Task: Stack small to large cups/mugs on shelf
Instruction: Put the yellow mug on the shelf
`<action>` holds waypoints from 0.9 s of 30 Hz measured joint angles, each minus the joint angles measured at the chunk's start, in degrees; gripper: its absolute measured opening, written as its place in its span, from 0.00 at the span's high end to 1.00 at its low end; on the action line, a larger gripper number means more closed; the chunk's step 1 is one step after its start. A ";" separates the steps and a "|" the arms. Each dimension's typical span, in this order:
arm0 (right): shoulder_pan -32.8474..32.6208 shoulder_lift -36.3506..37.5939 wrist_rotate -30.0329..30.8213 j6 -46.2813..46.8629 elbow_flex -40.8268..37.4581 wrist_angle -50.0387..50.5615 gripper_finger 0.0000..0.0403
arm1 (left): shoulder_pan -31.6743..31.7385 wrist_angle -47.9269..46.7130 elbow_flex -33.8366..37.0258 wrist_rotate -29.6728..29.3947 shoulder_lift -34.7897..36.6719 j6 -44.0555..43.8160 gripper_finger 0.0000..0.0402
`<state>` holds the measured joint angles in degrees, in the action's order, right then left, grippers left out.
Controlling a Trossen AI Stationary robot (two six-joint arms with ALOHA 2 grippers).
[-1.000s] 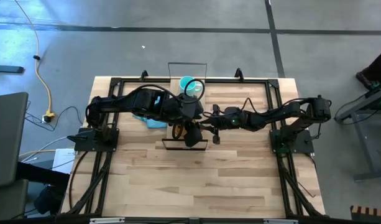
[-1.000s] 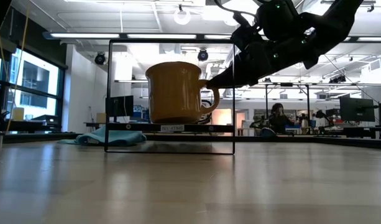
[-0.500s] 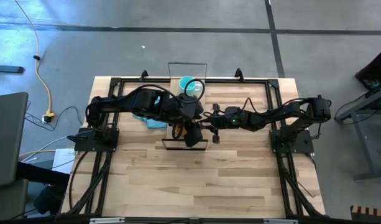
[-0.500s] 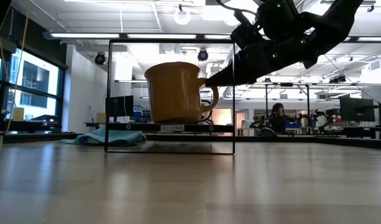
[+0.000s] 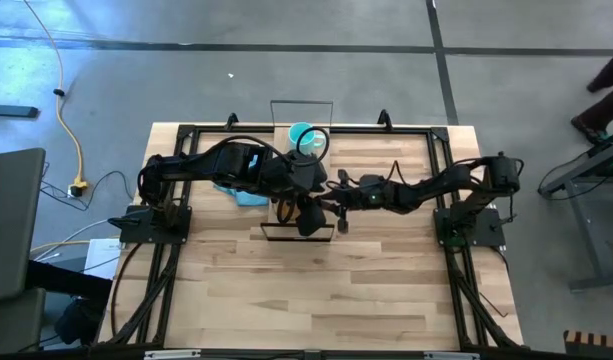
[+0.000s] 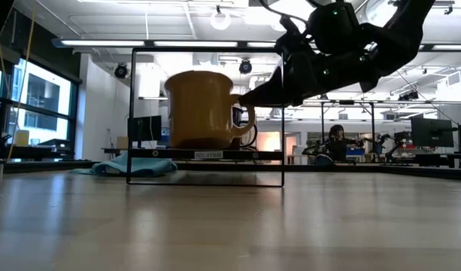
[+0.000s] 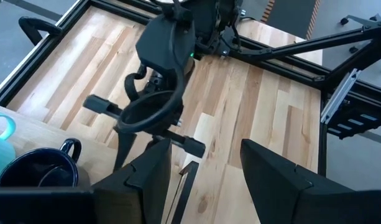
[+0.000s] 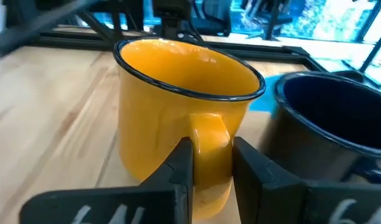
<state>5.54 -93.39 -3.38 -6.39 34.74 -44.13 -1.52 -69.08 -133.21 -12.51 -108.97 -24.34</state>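
Observation:
The amber-orange mug (image 6: 201,109) stands upright on the light-wood shelf (image 6: 207,155), whose thin black wire frame rises around it. My right gripper (image 8: 210,167) comes in from the table's right and is shut on the mug's handle. The black mug (image 8: 339,121) stands close beside the amber one. In the left wrist view the teal mug (image 7: 0,126) sits beyond the black mug (image 7: 36,171); from above it shows near the far edge (image 5: 304,138). My left gripper (image 7: 206,180) is open above the shelf area (image 5: 308,216), touching nothing. My right gripper pinches the amber mug's handle (image 8: 209,140) between its two fingers (image 8: 181,165), one on each flat side of the loop. The fingers come roughly level from the table's right (image 6: 253,94). The mug stays upright, its base on the shelf plank.
A light blue cloth (image 6: 132,165) lies on the table behind the shelf's left end. Black rails (image 5: 286,128) frame the tabletop. The shelf's wire frame (image 6: 283,113) stands close to my right gripper. Bare wood stretches toward the near edge (image 5: 306,300).
My right gripper has moved toward the table's left, still shut on the handle. The amber mug has slid leftward along the shelf plank with it and stayed upright. The left arm has kept still.

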 joint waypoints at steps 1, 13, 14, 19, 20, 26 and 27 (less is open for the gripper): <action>-0.06 -0.27 -0.23 0.13 0.00 -0.52 0.89 | 0.00 0.00 0.00 0.35 0.00 -0.03 0.55; 0.07 -0.41 1.73 0.19 0.00 -0.91 0.90 | 0.00 -0.60 0.00 1.09 0.00 0.13 0.55; 0.07 -0.41 1.72 0.27 0.00 -0.91 0.90 | 0.00 -0.67 0.00 1.09 0.00 0.13 0.55; 0.07 -0.41 1.71 0.19 0.00 -0.91 0.90 | 0.00 -1.50 0.00 1.09 0.00 0.11 0.55; 0.07 -0.41 1.71 0.11 0.01 -0.96 0.90 | 0.00 -1.49 0.00 1.09 0.00 0.11 0.55; 0.07 -0.39 1.67 0.15 0.00 -2.68 0.90 | 0.00 -1.46 0.00 1.09 0.00 0.04 0.55; 0.05 -0.39 1.67 0.15 0.00 -2.75 0.90 | 0.00 -1.46 0.00 1.11 0.00 -0.09 0.55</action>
<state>5.59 -93.78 -1.72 -6.24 34.74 -46.88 -1.52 -70.54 -133.21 -11.40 -108.97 -24.43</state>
